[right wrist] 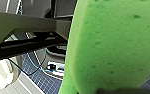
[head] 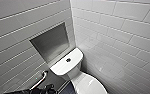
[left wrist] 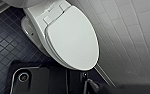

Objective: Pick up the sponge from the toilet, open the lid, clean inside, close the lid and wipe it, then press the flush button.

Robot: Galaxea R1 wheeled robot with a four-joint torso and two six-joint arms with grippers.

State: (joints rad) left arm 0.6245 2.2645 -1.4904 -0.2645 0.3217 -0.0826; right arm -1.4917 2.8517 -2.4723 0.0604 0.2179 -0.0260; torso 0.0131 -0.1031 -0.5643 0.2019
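Note:
The bright green sponge (right wrist: 111, 42) looms large in the right wrist view, with my right gripper (right wrist: 113, 87) shut on it. The white toilet (head: 76, 75) stands in the corner. On its flat tank top (head: 59, 67) sits the round flush button (head: 68, 60). The oval lid (left wrist: 73, 37) lies closed over the bowl, and the left wrist camera looks down on it from close by. Part of the lid (head: 92, 86) also shows at the bottom of the head view. My dark left arm (head: 44, 89) comes in at the lower left, beside the toilet.
White tiled walls (head: 121, 32) close in the corner behind and right of the toilet. A grey recessed niche (head: 51, 42) sits in the left wall, with a metal grab bar (head: 42, 78) below it. The floor (left wrist: 6, 47) has dark blue small tiles.

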